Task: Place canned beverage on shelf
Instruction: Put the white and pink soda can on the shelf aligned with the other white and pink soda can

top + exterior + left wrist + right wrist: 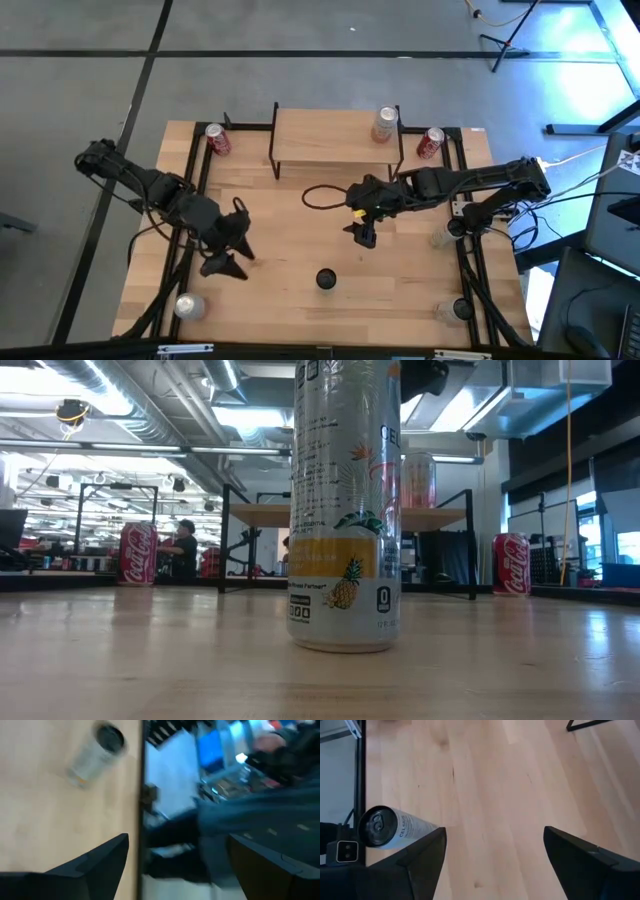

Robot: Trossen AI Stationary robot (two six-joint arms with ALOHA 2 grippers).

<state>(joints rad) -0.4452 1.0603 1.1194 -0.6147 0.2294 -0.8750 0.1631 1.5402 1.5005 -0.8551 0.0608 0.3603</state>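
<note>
High view: the shelf (335,132) stands at the far middle of the worktop (290,270), with one pale can (385,124) already upright on its right end. A red can (217,139) stands on the worktop just left of the shelf, and another red can (430,143) just right of it. A white can (326,279) stands alone on the worktop well in front of the shelf, near the front edge; in the low view it is upright with a pineapple print. Another silver can (188,305) sits far from the shelf at the front left corner.

The left gripper (226,262) hangs over the worktop in front of the shelf and to its left, its fingers spread wide and holding nothing. The right gripper (362,233) hovers in front of the shelf's right half, fingers likewise wide apart and empty; its wrist view shows bare wood between them and the white can off to one side.

Judging from this, the step in hand is fetching the next can, likely the silver one at the front left corner, which lies near the left gripper. To do it well, the chosen gripper should come down with the can centred between the fingers, close around the middle of its body, then lift straight up. It should clear the shelf's edge before moving in, and set the can left of the pale one, without bumping it.
</note>
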